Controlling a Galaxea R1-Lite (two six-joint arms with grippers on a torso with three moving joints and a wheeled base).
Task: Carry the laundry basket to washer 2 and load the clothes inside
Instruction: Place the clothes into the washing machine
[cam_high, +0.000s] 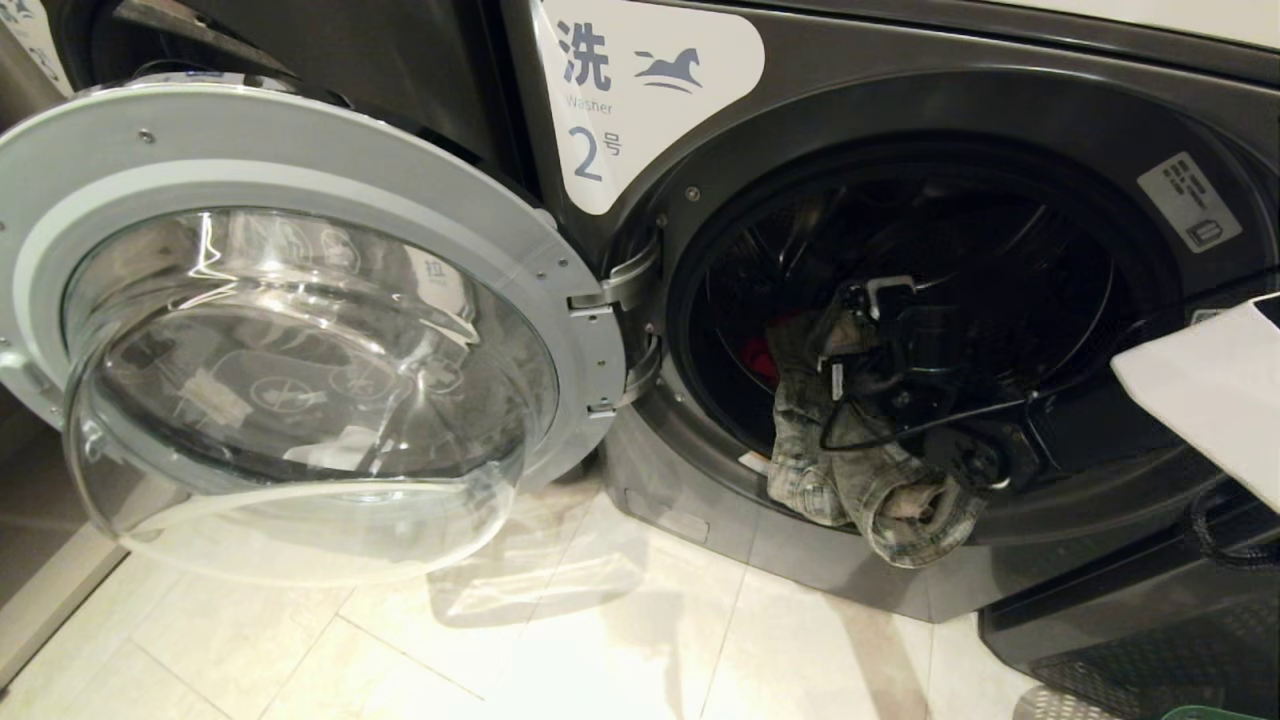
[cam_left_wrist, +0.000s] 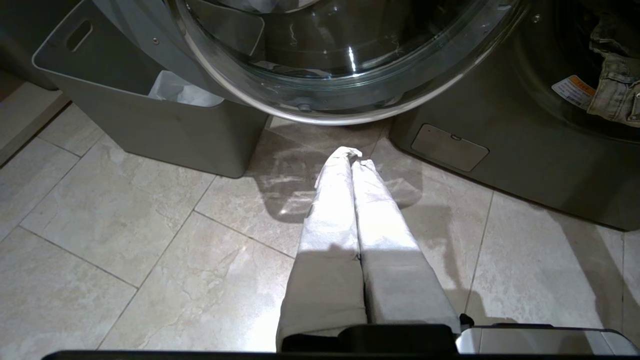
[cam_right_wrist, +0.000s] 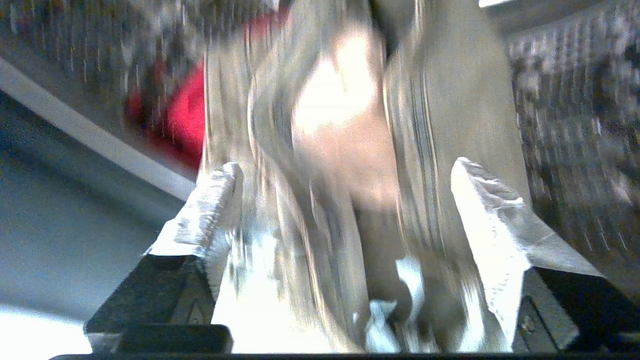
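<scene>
Washer 2 (cam_high: 640, 110), dark grey with a white "2" label, stands with its glass door (cam_high: 300, 330) swung open to the left. My right gripper (cam_right_wrist: 345, 167) is inside the drum and open, its fingers wide apart on either side of the grey-green denim garment (cam_high: 850, 480). That garment hangs out over the drum's lip. A pink-red garment (cam_high: 760, 355) lies deeper in the drum. My left gripper (cam_left_wrist: 352, 156) is shut on nothing and hangs above the floor below the door. A green sliver (cam_high: 1215, 714) shows at the head view's bottom right; I cannot tell whether it is the laundry basket.
A plain grey bin (cam_left_wrist: 150, 125) with a white bag stands on the tile floor (cam_left_wrist: 125, 240), partly under the open door. The door's glass bowl juts out over the floor. My right arm's white cover (cam_high: 1210, 390) crosses the washer's right side.
</scene>
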